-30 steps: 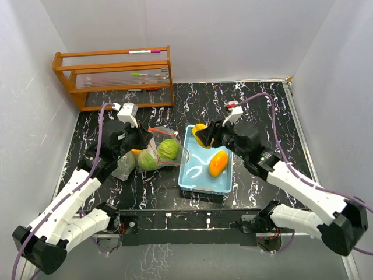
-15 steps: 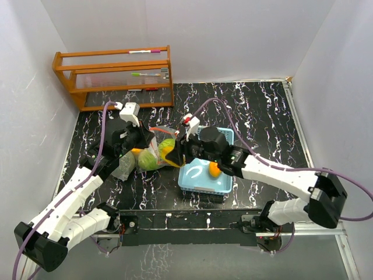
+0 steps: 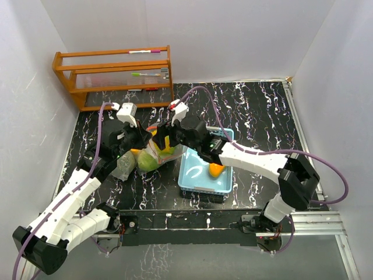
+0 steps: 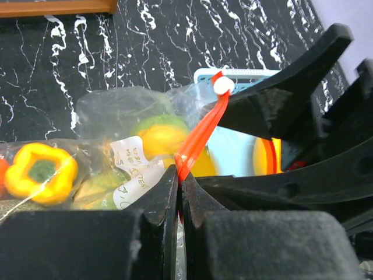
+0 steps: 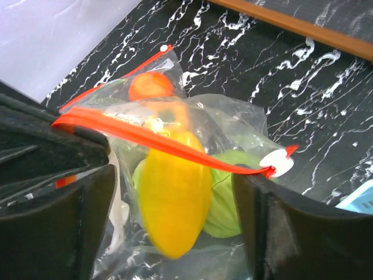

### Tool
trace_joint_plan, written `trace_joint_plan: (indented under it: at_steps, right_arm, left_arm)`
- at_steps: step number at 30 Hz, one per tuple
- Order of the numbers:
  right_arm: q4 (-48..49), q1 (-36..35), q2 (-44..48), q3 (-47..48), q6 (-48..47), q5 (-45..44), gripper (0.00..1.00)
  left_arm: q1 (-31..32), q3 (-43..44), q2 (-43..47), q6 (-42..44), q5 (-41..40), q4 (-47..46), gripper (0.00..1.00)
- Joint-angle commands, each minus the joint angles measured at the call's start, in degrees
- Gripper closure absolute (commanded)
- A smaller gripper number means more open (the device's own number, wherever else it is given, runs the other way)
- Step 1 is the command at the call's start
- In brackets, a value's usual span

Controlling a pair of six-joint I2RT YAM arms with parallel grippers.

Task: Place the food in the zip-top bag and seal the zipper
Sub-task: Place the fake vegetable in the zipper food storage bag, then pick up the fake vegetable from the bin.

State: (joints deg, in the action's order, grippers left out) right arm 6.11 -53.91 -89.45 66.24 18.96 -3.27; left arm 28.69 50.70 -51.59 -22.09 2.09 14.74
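Note:
The clear zip-top bag (image 3: 152, 156) with a red zipper (image 5: 163, 143) lies left of the light-blue basket (image 3: 198, 188). My left gripper (image 3: 145, 139) is shut on the zipper strip (image 4: 201, 137) and holds the mouth up. My right gripper (image 3: 165, 140) hangs over the open mouth, its jaws wide apart. A blurred yellow piece (image 5: 175, 204) sits between them, touching neither finger. Inside the bag are a light-green cabbage ball (image 5: 224, 204), an orange (image 5: 150, 85) and a yellow pepper (image 4: 44, 169). One yellow-orange pepper (image 3: 215, 170) lies in the basket.
A wooden rack (image 3: 113, 76) with pens stands at the back left. White walls close in the black marbled table on three sides. The right arm reaches across the basket's far left corner (image 4: 245, 73).
My right gripper carried the yellow piece from over the basket leftward to the bag's mouth, and its jaws now stand apart from it. My left gripper kept its hold on the zipper.

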Motion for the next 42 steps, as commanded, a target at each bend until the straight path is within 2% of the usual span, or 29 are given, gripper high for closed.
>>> trace_joint_plan:
  at_steps: [1, 3, 7, 12, 16, 20, 23, 25, 29, 34, 42]
  right_arm:
    - [4.11, -1.03, -0.99, 3.57, -0.72, 0.1, 0.03]
    - [4.0, -1.8, 0.18, 2.47, -1.13, -2.45, 0.02]
    - [2.59, -2.09, 4.6, 0.0, -0.98, -1.8, 0.02]
    - [-1.32, -3.22, 14.57, -5.26, 0.24, -3.11, 0.01]
    - [-9.68, -3.38, 23.91, -9.0, 4.96, -9.76, 0.02]
    - [-24.33, -3.31, 29.08, -11.37, 11.06, -19.73, 0.02]
    - [-35.59, -2.2, 28.1, -11.97, 16.87, -23.37, 0.02]
    - [-38.86, -1.72, 27.15, -13.34, 20.01, -25.36, 0.02]
    - [-40.2, -0.93, 23.61, -13.56, 24.08, -25.97, 0.01]
    - [-46.3, -0.42, 16.65, -10.91, 34.43, -30.68, 0.02]
    - [-44.96, 3.62, 10.42, -11.98, 36.91, -30.77, 0.02]
  left_arm:
    - [0.14, 1.7, 1.63, -0.11, 1.08, -0.16, 1.0]
    - [0.14, 1.71, 1.76, 0.09, 0.85, 0.0, 1.0]
    - [0.13, 1.61, 1.72, 0.42, 0.3, 0.05, 1.0]
    - [0.1, 1.64, 1.06, 0.47, 0.28, -0.23, 1.0]
    - [0.14, 1.96, 0.71, 0.69, 0.29, -0.2, 1.0]
    - [0.1, 2.49, 0.67, 1.16, -0.11, 0.18, 1.0]
    - [0.14, 2.36, 0.88, 1.15, -0.08, -0.18, 1.0]
    - [0.11, 2.07, 0.78, 0.86, 0.29, -0.52, 1.0]
    - [0.14, 1.61, 0.48, 0.39, 1.3, -1.02, 1.0]
    - [0.14, 1.29, 0.85, 0.56, 1.17, -1.24, 1.0]
    - [0.13, 0.85, 1.73, 0.73, 1.34, -0.95, 1.0]
